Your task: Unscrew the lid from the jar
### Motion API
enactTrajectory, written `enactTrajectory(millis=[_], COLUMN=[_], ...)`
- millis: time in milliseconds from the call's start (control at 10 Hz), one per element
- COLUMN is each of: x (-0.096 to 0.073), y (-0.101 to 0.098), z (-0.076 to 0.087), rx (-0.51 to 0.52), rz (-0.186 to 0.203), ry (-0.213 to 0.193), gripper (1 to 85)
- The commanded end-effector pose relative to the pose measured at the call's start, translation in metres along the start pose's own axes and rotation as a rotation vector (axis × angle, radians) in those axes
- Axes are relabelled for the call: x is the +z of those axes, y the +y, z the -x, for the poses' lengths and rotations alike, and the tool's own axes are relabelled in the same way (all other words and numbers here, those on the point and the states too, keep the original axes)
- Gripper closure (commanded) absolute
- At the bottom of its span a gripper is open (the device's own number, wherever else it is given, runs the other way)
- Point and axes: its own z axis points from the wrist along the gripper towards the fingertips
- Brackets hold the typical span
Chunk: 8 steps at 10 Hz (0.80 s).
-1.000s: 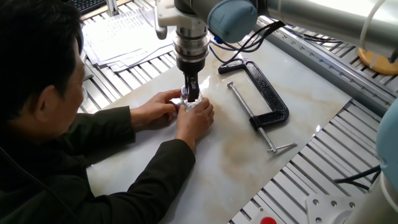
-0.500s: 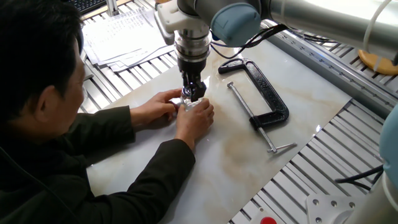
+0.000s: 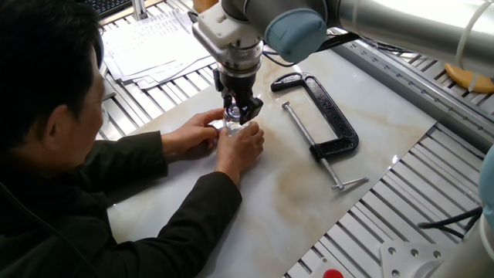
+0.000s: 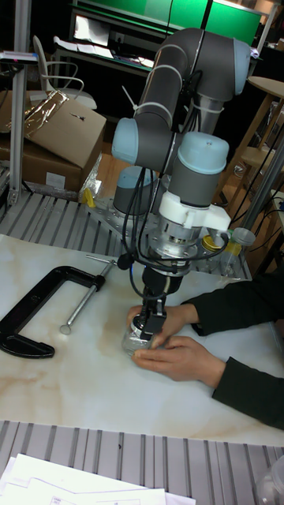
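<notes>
Marble-patterned board on a slatted metal table is your work surface, with a black C-clamp lying near the work and cardboard boxes in the dim room behind. Your jar stands upright near the board's middle, axis vertical, mouth up, steadied by a person's hands. Your gripper points straight down, fingers clenched on the lid atop it.

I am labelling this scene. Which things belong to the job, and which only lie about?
Job: jar, lid, gripper, the person's hands holding the jar.
Lying about: C-clamp, papers, cardboard box.
</notes>
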Motion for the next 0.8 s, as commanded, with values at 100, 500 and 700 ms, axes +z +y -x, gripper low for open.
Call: enactTrajectory(millis=[100,500,700], x=[-0.001,-0.002,-0.002], y=[-0.003,-0.001,-0.003], z=[0.002,-0.007,-0.009], rx=[-0.258,-0.422,-0.446], rz=[-0.023,-0.044,-0.061], ry=[-0.013,0.004,0.038], gripper=[84.7,84.7,77.7])
